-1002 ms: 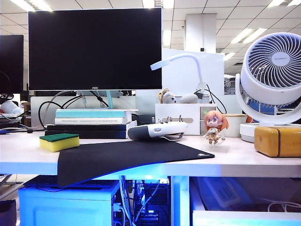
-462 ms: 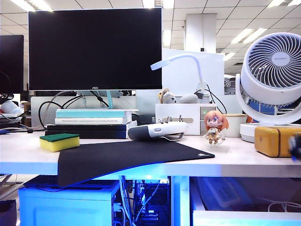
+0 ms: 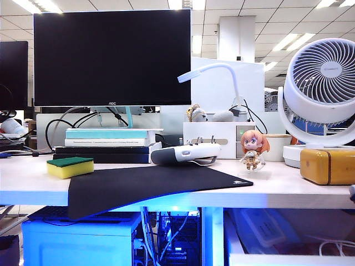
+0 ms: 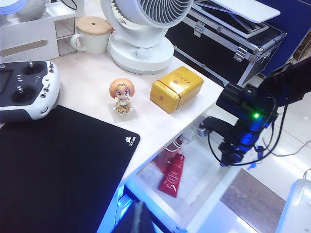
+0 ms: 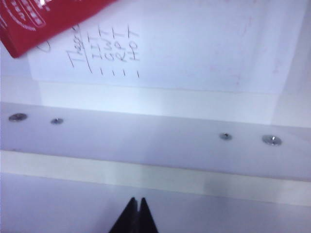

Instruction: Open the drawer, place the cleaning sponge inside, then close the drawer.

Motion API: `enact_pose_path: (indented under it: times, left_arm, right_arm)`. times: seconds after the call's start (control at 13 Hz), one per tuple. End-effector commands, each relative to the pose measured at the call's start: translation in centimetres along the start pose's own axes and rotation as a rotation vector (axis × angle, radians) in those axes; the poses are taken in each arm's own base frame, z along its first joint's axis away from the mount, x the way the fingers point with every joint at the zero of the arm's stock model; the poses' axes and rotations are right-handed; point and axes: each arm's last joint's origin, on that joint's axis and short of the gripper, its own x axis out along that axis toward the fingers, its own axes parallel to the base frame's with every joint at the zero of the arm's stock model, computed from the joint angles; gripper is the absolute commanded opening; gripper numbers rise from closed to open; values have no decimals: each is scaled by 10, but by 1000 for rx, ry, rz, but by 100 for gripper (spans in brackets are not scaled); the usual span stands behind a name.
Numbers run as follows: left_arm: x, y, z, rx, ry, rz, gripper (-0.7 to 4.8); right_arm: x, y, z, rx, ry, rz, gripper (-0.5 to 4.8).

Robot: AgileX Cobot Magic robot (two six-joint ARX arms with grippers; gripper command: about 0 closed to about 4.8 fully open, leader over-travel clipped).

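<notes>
The cleaning sponge point(image 3: 70, 166), yellow with a green top, lies on the desk at the left, beside the black mat point(image 3: 155, 185). No wrist view shows it. The drawer point(image 4: 216, 191) stands pulled out under the desk's right part, with a red tube point(image 4: 172, 175) and a handwritten sheet point(image 5: 165, 43) inside. My right gripper point(image 5: 137, 201) is shut and empty, its tips close over the drawer's white front panel point(image 5: 146, 141). The right arm point(image 4: 241, 127) hangs beside the drawer. Shut and empty, my left gripper point(image 4: 138, 217) hovers off the desk's front edge near the mat's corner.
On the desk stand a yellow-orange box point(image 3: 328, 165), a small figurine point(image 3: 253, 149), a white fan point(image 3: 321, 94), a game controller point(image 3: 186, 153), a white organizer box point(image 3: 219, 138) and a monitor point(image 3: 112, 55). A blue-lit cabinet point(image 3: 77, 241) sits below left. Black cases point(image 4: 228, 43) lie beyond the desk.
A dark blur of the right arm came in at the exterior view's right edge and sank. The drawer's white front now sits slightly lower in that view. The left arm kept still.
</notes>
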Motion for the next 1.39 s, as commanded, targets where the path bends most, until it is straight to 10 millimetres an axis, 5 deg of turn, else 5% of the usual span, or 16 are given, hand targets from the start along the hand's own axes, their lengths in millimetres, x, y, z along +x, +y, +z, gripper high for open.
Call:
enact_pose_path:
  times: [0.08, 0.31, 0.77, 1.16, 1.39]
  left_arm:
    - [-1, 0, 3, 11, -19, 9, -6]
    - [-1, 3, 3, -15, -17, 122, -6]
    - [11, 20, 2, -81, 7, 410, -6]
    - [49, 48, -5, -101, 46, 498, -6]
    - [61, 65, -11, -132, 69, 529, -6]
  right_arm:
    - [0, 0, -3, -6, -18, 2, -6]
    - [-17, 3, 4, -26, -158, 30, -6]
    - [-92, 17, 1, -150, -563, 176, -6]
    - [-156, 35, -36, -303, -849, 303, -6]
    - [-177, 47, -57, -419, -951, 404, -6]
